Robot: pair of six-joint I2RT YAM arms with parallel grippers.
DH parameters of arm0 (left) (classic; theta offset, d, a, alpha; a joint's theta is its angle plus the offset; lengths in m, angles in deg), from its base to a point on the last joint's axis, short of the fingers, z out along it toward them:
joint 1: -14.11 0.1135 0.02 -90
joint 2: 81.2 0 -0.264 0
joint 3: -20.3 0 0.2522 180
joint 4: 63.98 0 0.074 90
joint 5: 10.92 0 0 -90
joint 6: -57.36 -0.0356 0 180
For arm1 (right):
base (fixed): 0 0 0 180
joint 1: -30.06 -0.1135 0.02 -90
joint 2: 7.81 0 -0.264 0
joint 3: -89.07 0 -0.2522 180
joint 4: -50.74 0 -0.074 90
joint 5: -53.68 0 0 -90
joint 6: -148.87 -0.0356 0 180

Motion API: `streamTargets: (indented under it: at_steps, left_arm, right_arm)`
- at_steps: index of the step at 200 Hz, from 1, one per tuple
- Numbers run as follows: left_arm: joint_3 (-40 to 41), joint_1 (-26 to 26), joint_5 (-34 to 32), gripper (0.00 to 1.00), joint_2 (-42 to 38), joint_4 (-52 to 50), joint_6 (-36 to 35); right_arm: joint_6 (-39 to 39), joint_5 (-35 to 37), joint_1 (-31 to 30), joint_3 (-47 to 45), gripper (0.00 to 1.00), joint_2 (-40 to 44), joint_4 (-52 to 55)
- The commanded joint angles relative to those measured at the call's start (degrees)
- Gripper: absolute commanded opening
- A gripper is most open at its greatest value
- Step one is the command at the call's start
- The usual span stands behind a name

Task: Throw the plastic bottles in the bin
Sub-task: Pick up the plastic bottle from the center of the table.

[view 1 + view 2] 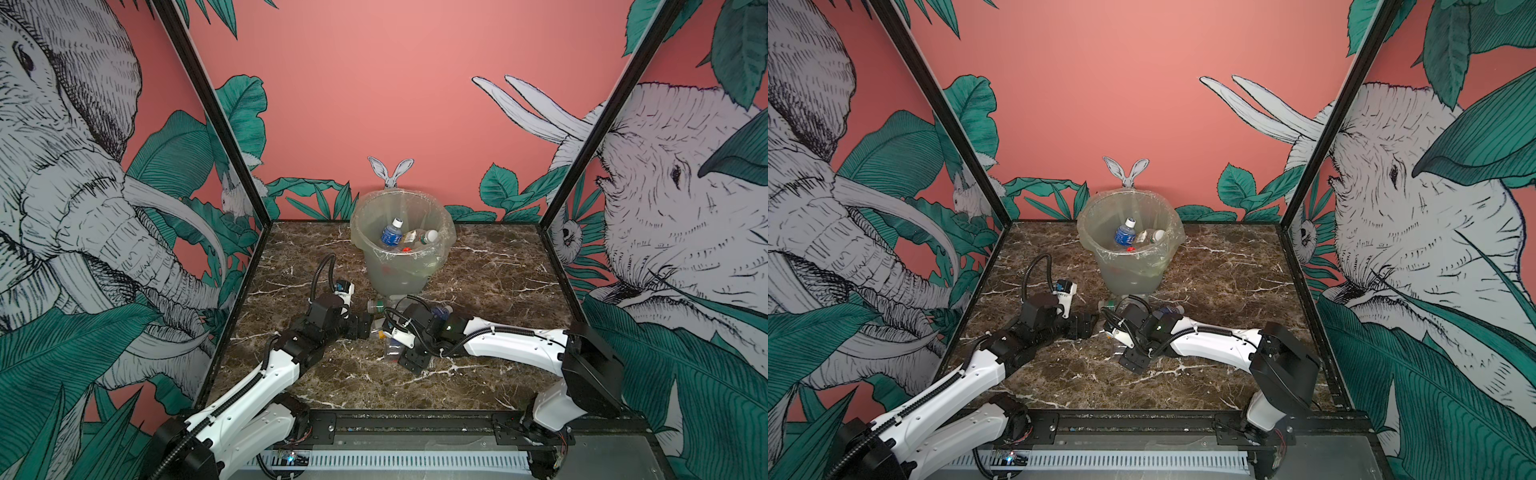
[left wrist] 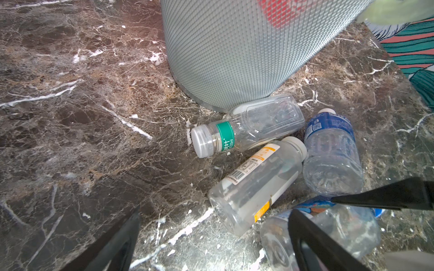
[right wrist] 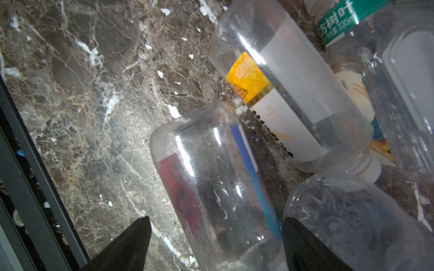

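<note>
Right hand [image 3: 215, 244] astride half-hidden btl [image 3: 211, 187]

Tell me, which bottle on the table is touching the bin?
The clear plastic bottle with the green neck band. It lies against the foot of the grey-green plastic bin; the other bottles lie farther out.

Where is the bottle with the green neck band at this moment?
In the left wrist view, the green-band bottle lies on its side on the marble table, against the foot of the bin, beside the yellow-label bottle.
</note>
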Motion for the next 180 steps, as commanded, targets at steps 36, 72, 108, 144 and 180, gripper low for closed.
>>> streamTargets:
  at_steps: [36,72,108,144,180]
  left_arm:
    - [0.8,0.2,-0.5,1.0,0.5,0.3,0.8]
    - [1.3,0.3,-0.2,1.0,1.2,0.8,1.0]
    - [1.4,0.2,-0.1,1.0,1.5,1.0,1.1]
    - [1.5,0.2,-0.1,1.0,1.9,1.1,0.9]
    - [1.5,0.2,0.1,1.0,2.3,1.2,1.0]
  right_arm:
    - [-1.2,-1.8,-0.3,0.6,0.86,-2.7,0.6]
    - [-1.3,-1.3,-0.6,0.9,0.86,-3.3,1.2]
    - [-1.4,-1.7,-0.6,1.2,0.86,-4.5,1.6]
    - [-1.6,-2.3,-0.7,1.2,0.83,-5.4,1.5]
    - [-1.6,-2.7,-0.8,1.4,0.73,-5.4,1.4]
